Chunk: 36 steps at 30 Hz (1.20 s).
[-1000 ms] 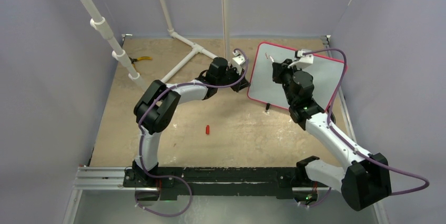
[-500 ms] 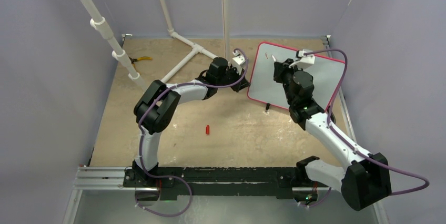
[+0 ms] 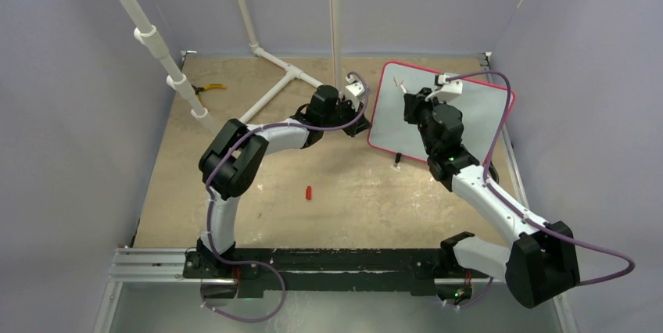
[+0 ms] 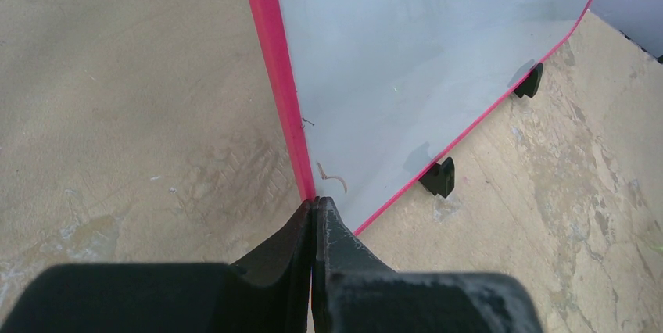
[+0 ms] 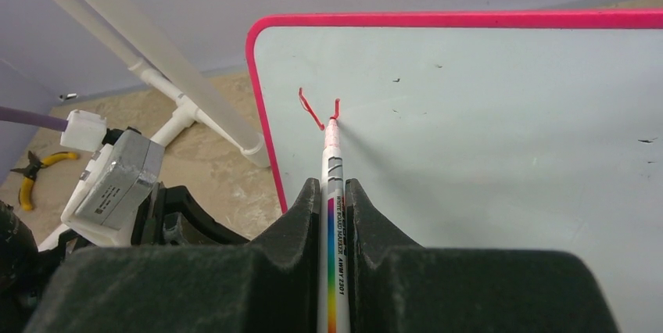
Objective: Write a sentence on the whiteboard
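The whiteboard stands tilted at the back right on small black feet, its pink frame around it. My left gripper is shut on the frame at the board's lower left corner. The right gripper is shut on a white marker, and the marker's tip touches the whiteboard near its top left corner. Of the sentence, only a short red V-shaped stroke shows at the tip. From above, the right gripper hangs over the board's upper left with the marker pointing at it.
A small red cap lies on the tan table in the middle. White pipe framing crosses the back left, with yellow pliers beside it. A faint old squiggle marks the board near my left gripper.
The right wrist has shifted a little, moving the marker tip on the board's top left. The left arm has not moved.
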Each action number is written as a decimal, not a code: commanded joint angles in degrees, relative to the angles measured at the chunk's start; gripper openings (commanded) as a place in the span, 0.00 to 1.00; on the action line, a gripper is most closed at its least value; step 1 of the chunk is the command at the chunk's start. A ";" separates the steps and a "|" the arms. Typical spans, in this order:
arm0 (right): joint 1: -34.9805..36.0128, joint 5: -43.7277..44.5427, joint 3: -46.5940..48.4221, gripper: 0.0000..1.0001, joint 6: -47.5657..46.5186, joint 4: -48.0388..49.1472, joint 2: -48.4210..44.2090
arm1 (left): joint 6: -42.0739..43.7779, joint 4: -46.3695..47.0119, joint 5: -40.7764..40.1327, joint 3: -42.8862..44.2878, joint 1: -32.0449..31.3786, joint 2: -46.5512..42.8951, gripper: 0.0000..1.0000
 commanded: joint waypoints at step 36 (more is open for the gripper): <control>-0.15 -2.67 -3.35 0.00 1.83 -1.15 -1.55 | 0.22 1.08 0.31 -0.69 -0.53 -3.23 0.00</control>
